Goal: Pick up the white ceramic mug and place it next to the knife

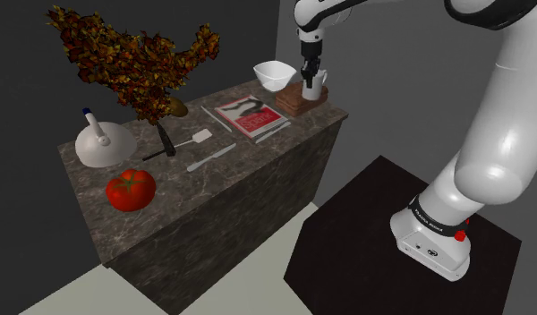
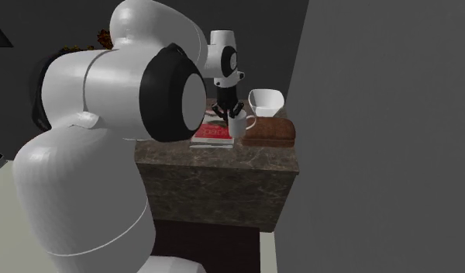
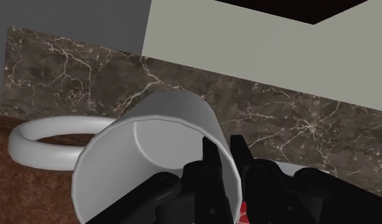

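**DESK:** Shoulder view. What's the line?

**PHOTOGRAPHER:** Upper right of centre, the black hand (image 1: 310,79) drops straight onto a white mug (image 1: 318,85) at the far end of the marbled tabletop (image 1: 213,183). The mug is beside a brown block (image 1: 295,100) and a white bowl (image 1: 274,73). A red magazine (image 1: 251,116) lies just left of them. What I read as the knife (image 1: 211,158), a pale blade, lies mid-frame, well apart from the mug. A tomato (image 1: 131,189) is at lower left.

**DESK:** Second exterior view?

**PHOTOGRAPHER:** The white arm (image 2: 107,155) takes the left half. Just right of it, at centre, the hand is on the mug, whose handle (image 2: 250,122) points right toward the block. The magazine is just below and left. I cannot tell whether the mug's base rests on anything.

**DESK:** Wrist view?

**PHOTOGRAPHER:** The hand is closed narrow on the mug's wall, with one finger (image 3: 211,162) inside the mouth and the other outside. The handle is on the side of the mug away from the fingers.

**DESK:** What could go wrong?

**PHOTOGRAPHER:** My reading is that this is a pinch on a thin, smooth wall, off the mug's centre. The mug's weight could swing it in the grip or let it slip on the way over the magazine. The landing spot is also crowded, with a white spatula (image 1: 201,137) and a dark tool (image 1: 164,143) lying near the knife. A low pass could knock them, or set the mug down on the blade rather than beside it.
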